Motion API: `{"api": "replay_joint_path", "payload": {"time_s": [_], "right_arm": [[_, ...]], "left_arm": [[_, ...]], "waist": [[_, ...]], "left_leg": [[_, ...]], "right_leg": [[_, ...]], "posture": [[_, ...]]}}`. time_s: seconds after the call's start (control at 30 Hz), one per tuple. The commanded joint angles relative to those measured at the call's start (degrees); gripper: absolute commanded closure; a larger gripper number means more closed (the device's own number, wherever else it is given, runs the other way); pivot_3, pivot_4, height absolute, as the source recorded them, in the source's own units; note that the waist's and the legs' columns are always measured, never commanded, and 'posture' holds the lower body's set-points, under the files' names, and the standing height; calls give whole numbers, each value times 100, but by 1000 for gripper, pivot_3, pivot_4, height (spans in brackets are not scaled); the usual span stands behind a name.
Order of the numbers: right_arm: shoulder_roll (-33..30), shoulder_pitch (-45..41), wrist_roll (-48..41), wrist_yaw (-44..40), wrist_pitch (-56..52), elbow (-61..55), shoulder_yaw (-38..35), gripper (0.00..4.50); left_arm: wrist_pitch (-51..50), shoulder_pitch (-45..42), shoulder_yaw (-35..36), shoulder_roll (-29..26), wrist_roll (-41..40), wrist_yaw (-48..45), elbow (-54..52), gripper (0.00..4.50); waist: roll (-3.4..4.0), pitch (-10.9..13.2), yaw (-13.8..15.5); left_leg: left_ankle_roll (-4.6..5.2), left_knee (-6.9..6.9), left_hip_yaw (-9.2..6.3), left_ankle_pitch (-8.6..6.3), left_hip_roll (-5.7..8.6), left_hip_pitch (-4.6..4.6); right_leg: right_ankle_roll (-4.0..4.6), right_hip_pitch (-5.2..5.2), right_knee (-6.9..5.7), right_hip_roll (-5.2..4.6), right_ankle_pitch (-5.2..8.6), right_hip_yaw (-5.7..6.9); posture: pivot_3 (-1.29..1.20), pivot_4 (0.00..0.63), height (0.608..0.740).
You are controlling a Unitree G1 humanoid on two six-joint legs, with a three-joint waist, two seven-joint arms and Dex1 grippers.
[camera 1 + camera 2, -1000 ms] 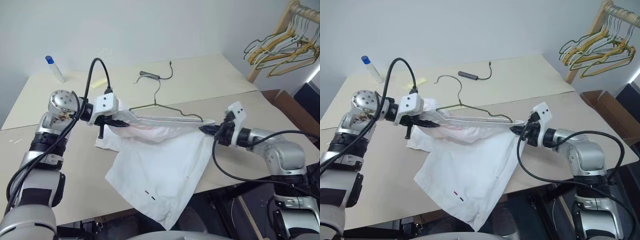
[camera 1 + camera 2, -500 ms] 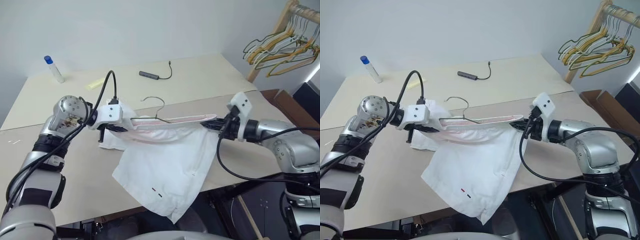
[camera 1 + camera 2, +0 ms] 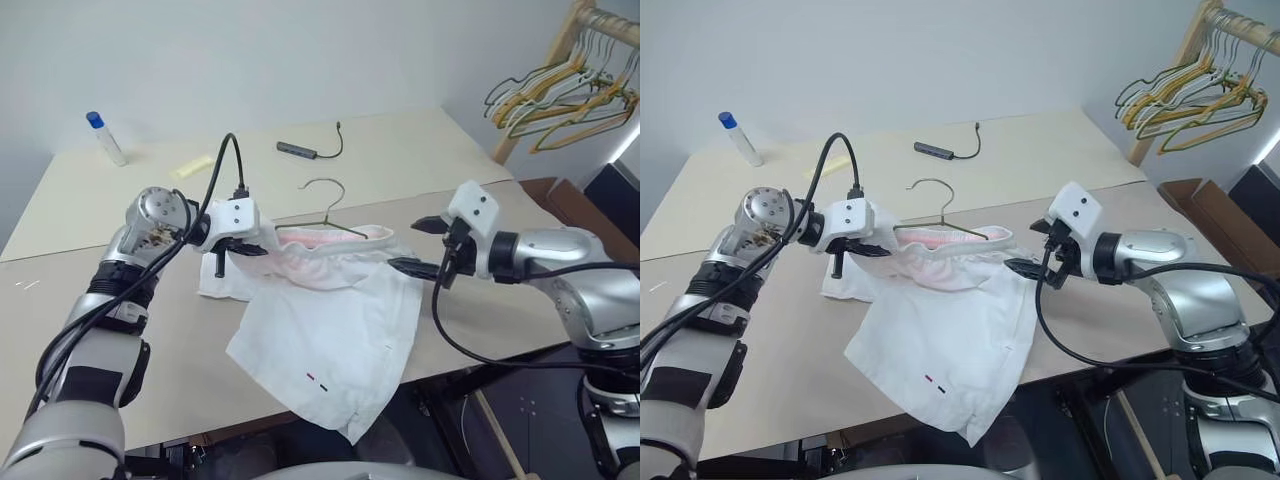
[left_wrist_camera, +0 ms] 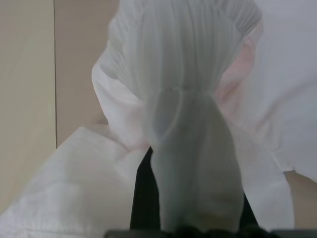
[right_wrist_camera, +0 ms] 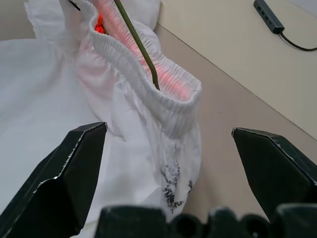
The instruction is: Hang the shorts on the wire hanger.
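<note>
The left tool (image 3: 250, 247) is pinching the shorts' (image 3: 330, 320) waistband over the worktop (image 3: 420, 160), wire hanger (image 3: 325, 215) inside; right tool (image 3: 415, 247) is gaping empty. Next, probably regrasping the waistband's free end.

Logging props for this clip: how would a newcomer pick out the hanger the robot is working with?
Start at the beige table, then the white shorts draped over its front edge. The wire hanger is tucked into their waistband, hook sticking up. It is thin, dark green and alone, unlike the yellowish hangers bunched on the rack behind.
</note>
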State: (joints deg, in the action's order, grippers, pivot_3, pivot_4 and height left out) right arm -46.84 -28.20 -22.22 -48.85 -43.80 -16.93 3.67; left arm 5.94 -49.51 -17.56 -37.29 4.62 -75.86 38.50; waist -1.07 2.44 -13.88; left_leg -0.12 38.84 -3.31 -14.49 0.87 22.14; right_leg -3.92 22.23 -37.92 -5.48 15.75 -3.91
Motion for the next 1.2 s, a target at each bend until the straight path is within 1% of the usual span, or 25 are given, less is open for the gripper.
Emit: {"api": "replay_joint_path", "payload": {"time_s": [0.03,0.23,0.3,0.37,0.4,0.47,0.5,0.57,0.6,0.7,0.8,0.83,0.87,0.97,1.1,1.13,1.17,1.2], "right_arm": [[-72,-487,261,-289,275,481,235,20],[337,-1146,640,-906,616,1886,971,20],[445,-1286,654,-959,602,2110,944,20],[426,-1330,629,-1019,565,2090,855,20],[356,-1293,653,-1024,538,1946,841,187],[182,-1181,629,-1101,451,1561,827,609],[123,-1145,602,-1128,402,1429,821,892],[32,-1073,509,-1137,299,1149,745,1643],[1,-1041,470,-1126,242,1035,700,1918],[-82,-887,417,-1063,91,734,576,2935],[-112,-738,569,-1007,62,697,730,3925],[-100,-710,621,-990,75,723,783,4373],[-71,-701,693,-936,84,770,838,4476],[23,-728,826,-717,61,837,830,4476],[28,-634,717,-596,202,687,450,4476],[-23,-590,657,-612,186,621,342,4067],[-71,-550,612,-637,165,561,259,3888],[-109,-489,551,-644,136,474,139,3536]], "left_arm": [[0,-225,188,17,-82,41,-106,4500],[-8,-216,192,66,-75,66,-159,4500],[-33,-183,205,52,-86,68,-237,4500],[-61,-145,227,17,-98,72,-313,4500],[-83,-117,237,-14,-94,82,-353,4500],[-134,-55,254,-71,-79,107,-424,4500],[-161,-32,260,-88,-74,118,-455,4500],[-213,21,267,-126,-64,138,-505,4500],[-228,42,264,-144,-56,153,-520,4500],[-261,65,264,-181,-41,196,-514,4500],[-286,39,272,-163,-80,179,-504,4500],[-285,24,266,-152,-79,181,-493,4500],[-277,6,258,-138,-78,178,-479,4500],[-264,-30,243,-107,-70,176,-452,4500],[-237,-25,246,-112,-71,162,-443,4500],[-234,-22,247,-115,-71,161,-444,4500],[-232,-22,246,-117,-70,160,-443,4500],[-229,-15,250,-127,-73,154,-451,4500]], "waist": [[0,0,-17],[-1,-1,-152],[-1,0,-156],[-1,0,-149],[0,0,-142],[0,0,-118],[0,0,-114],[0,0,-108],[-1,0,-99],[-1,0,-79],[-1,0,-71],[-1,0,-68],[0,0,-69],[-1,0,-79],[-1,0,-78],[-1,0,-76],[-1,0,-75],[-1,0,-71]], "left_leg": [[0,0,0,0,0,-1],[0,-1,0,0,1,1],[0,-1,-1,0,4,1],[0,-1,-2,0,7,4],[0,-1,-2,0,9,4],[0,-1,-5,0,9,4],[0,-1,-5,0,8,4],[0,-1,-7,0,8,4],[0,0,-8,0,8,3],[0,0,-8,0,8,2],[0,0,-8,0,8,2],[0,0,-8,0,8,3],[0,0,-8,0,9,4],[0,0,-6,0,11,3],[0,-1,-7,0,10,3],[0,-1,-7,0,10,3],[0,-1,-7,0,11,4],[0,0,-7,0,11,5]], "right_leg": [[0,-1,0,0,0,0],[0,-2,2,-2,0,1],[0,0,-1,-6,0,1],[0,2,-3,-9,0,0],[0,3,-4,-11,0,0],[-1,3,-4,-11,0,2],[-1,3,-5,-11,1,2],[-2,3,-5,-11,1,4],[-2,2,-6,-11,1,4],[-2,2,-6,-10,1,4],[-2,2,-6,-10,1,4],[-2,2,-6,-10,1,4],[-2,2,-5,-11,1,4],[-3,3,-6,-14,1,3],[-2,3,-6,-12,1,4],[-2,3,-6,-13,1,4],[-2,3,-6,-14,1,4],[-3,3,-5,-15,1,4]], "posture": [[-254,0,740],[-239,0,740],[-222,0,740],[-213,0,740],[-209,0,740],[-204,0,740],[-204,0,740],[-197,0,740],[-196,0,740],[-198,0,740],[-203,0,740],[-208,0,740],[-208,0,740],[-212,0,740],[-211,0,740],[-211,0,740],[-211,0,740],[-208,0,740]]}}
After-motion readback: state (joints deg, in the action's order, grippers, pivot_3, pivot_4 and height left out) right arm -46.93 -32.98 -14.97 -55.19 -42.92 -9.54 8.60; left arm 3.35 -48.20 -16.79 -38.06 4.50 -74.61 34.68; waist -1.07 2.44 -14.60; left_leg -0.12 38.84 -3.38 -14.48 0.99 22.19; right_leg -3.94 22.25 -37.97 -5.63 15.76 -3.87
